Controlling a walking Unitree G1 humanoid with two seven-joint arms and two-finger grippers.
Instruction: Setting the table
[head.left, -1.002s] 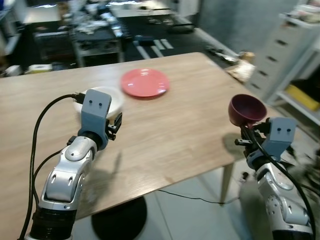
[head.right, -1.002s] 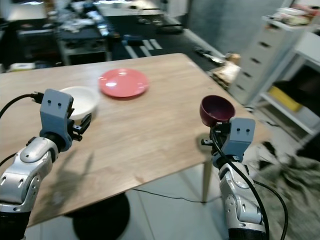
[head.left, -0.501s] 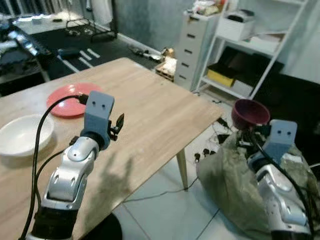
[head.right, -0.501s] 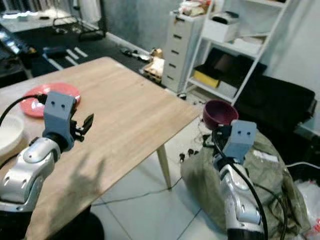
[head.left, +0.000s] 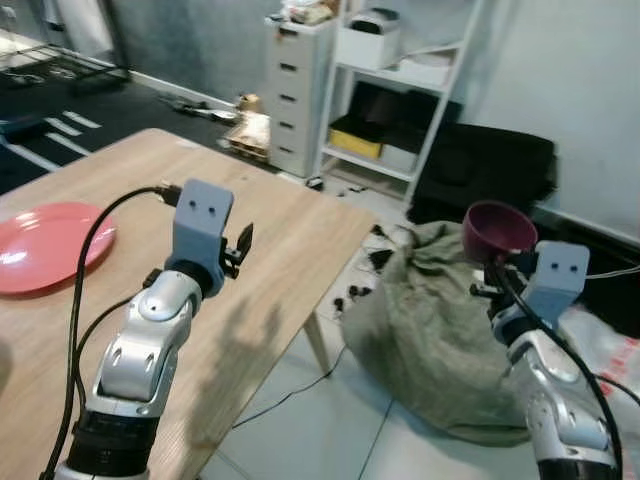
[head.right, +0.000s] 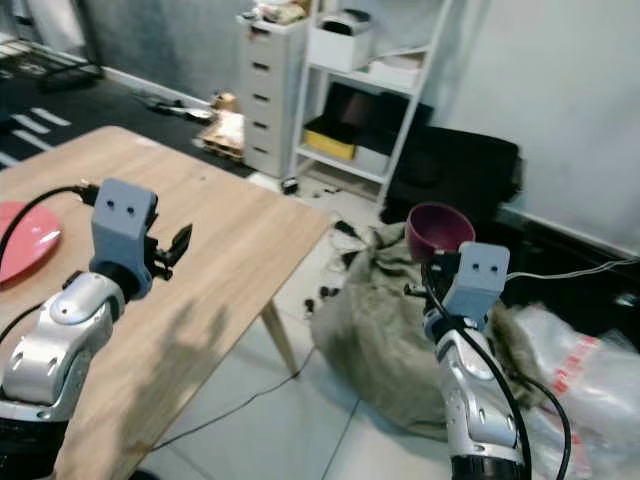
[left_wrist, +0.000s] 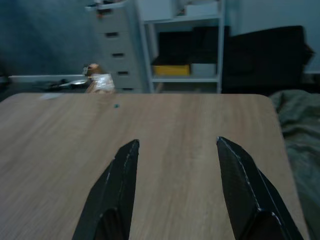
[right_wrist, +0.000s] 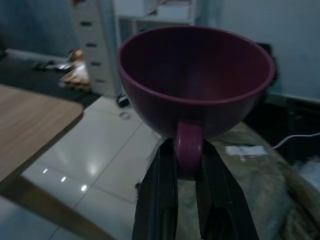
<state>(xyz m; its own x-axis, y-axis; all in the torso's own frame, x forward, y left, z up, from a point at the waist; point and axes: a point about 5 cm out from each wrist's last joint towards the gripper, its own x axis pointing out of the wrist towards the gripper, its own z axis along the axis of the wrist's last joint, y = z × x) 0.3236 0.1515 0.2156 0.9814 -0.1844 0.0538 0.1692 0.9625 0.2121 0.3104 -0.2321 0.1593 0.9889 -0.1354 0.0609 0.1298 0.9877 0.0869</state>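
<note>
The right gripper (right_wrist: 187, 172) clenches the handle of the maroon cup (right_wrist: 195, 82), upright above it, off the counter (head.left: 290, 230), over what seems a green sack (head.left: 420, 310). The left gripper (left_wrist: 175, 165) hovers released over the counter.

A slumped olive-green sack (head.left: 420, 320) lies on the pale tiled floor (head.left: 330, 440), below and just beside the right arm's jaws, with small dark scraps (head.left: 360, 290) strewn at its near edge. Farther off, ahead of both sets of jaws, a white chest of drawers (head.left: 298, 85) stands against the grey wall beside an open white shelving unit (head.left: 415, 90) (a yellow bin (head.left: 362, 143) sits on its lowest shelf). A black couch-like shape (head.left: 490, 170) fills the corner behind the sack. A clear plastic bag with red print (head.right: 580, 370) rests to the right of the sack, and a thin black cable (head.left: 290, 395) trails across the tiles.
</note>
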